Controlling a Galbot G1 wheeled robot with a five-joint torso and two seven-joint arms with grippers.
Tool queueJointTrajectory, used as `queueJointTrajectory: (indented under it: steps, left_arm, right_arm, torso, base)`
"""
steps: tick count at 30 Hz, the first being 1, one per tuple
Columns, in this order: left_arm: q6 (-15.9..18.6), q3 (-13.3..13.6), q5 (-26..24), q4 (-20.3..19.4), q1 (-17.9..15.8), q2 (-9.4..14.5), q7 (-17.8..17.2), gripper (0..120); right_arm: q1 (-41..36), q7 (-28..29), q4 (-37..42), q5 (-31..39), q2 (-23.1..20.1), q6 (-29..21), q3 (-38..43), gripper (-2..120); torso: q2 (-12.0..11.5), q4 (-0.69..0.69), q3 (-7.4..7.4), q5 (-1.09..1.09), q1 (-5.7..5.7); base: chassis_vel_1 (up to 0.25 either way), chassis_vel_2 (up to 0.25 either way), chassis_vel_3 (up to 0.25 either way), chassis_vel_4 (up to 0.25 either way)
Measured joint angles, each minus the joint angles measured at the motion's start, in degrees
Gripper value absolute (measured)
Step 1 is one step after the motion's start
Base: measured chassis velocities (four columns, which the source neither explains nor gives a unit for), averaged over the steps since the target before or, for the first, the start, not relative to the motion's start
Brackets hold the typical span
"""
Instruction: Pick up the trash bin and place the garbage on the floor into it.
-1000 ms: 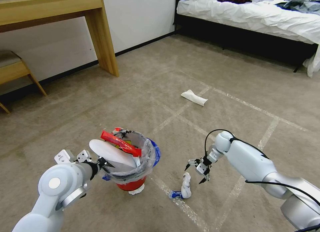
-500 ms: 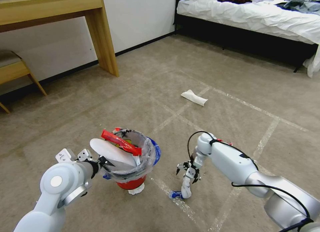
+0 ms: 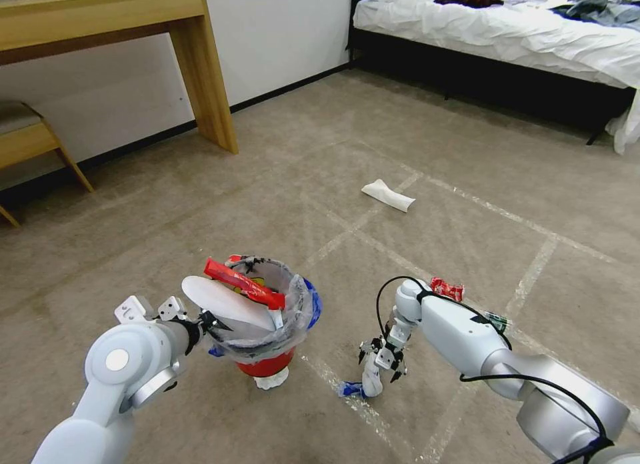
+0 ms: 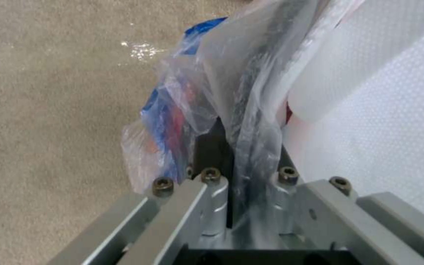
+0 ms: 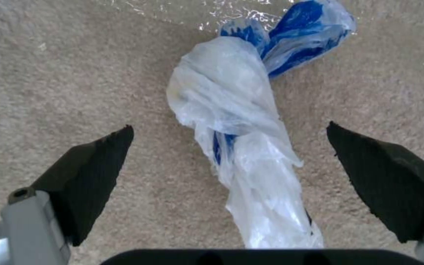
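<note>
The left end effector (image 3: 212, 323) is clenched on the rim of the trash bin (image 3: 264, 365), with the clear plastic liner (image 4: 236, 92) pinched between its jaws, as the left wrist view shows. The trash bin is a small red bucket in the near left part of the floor (image 3: 280, 184). I cannot tell if it is lifted or if it rests on the carpet. Inside it a white slipper (image 3: 227, 305) and a long red wrapper (image 3: 244, 287) stick out above the rim. A blue handle of the liner (image 3: 313, 305) hangs at the side of the bin that faces the right arm. A small white scrap (image 3: 270, 383) lies at the base of the bin.

The right end effector (image 3: 380, 363) is released and points down at a twisted white and blue plastic bag (image 3: 371, 381), which lies on the floor beside a shiny tape line (image 3: 347, 384), a little to the right of the bin. In the right wrist view its two black fingertips (image 5: 99, 162) stand wide apart, one on each side of the plastic bag (image 5: 232, 121), and they do not touch it.

More garbage lies on the floor: a red snack wrapper (image 3: 447, 289) just behind the right arm, and a white folded piece (image 3: 388, 195) farther away, near the crossing of the tape lines. A bed (image 3: 507, 31) with white bedding stands at the far right, and a wooden tabletop (image 3: 100, 14) at the far left by the wall.
</note>
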Motion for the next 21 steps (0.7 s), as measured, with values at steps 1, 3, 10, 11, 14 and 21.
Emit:
queueJointTrajectory:
  steps: [1,3,10,11,14,21]
  left_arm:
    - [0.06,0.11,0.12,0.06,-0.01,-0.16,0.05,4]
    - [0.09,0.15,0.24,0.06,0.0,-0.27,0.08,4]
    - [0.14,0.19,0.47,0.11,0.02,-0.43,0.18,4]
    - [0.14,0.19,0.47,0.11,0.02,-0.43,0.19,4]
    - [0.15,0.22,0.48,0.11,-0.11,-0.48,0.2,4]
    - [0.21,0.48,0.62,0.19,-0.25,-0.66,0.28,4]
  right_arm:
    - [-0.25,1.02,0.33,-0.8,-0.01,-0.01,0.02,100]
    - [-0.35,1.68,0.5,-1.28,0.01,-0.02,0.02,100]
    - [-0.7,3.82,1.84,-5.59,0.1,-0.04,0.67,100]
    - [-0.7,3.83,1.86,-5.63,0.1,-0.04,0.68,100]
    - [-1.16,4.37,2.14,-6.8,-0.22,-0.05,0.8,100]
    - [-1.86,5.23,1.38,-7.47,-0.22,-0.07,0.95,100]
  torso:
    - [0.0,0.0,0.0,0.0,0.0]
    - [0.0,0.0,0.0,0.0,0.0]
    - [0.0,0.01,0.0,0.0,0.0]
    - [0.0,0.01,0.0,0.0,0.0]
    - [0.0,0.0,0.0,0.0,0.0]
    - [0.0,0.0,0.0,0.0,0.0]
  base:
    - [0.0,0.0,0.0,0.0]
    - [0.0,0.0,0.0,0.0]
    - [0.0,0.0,0.0,0.0]
    - [0.0,0.0,0.0,0.0]
    - [0.0,0.0,0.0,0.0]
    - [0.0,0.0,0.0,0.0]
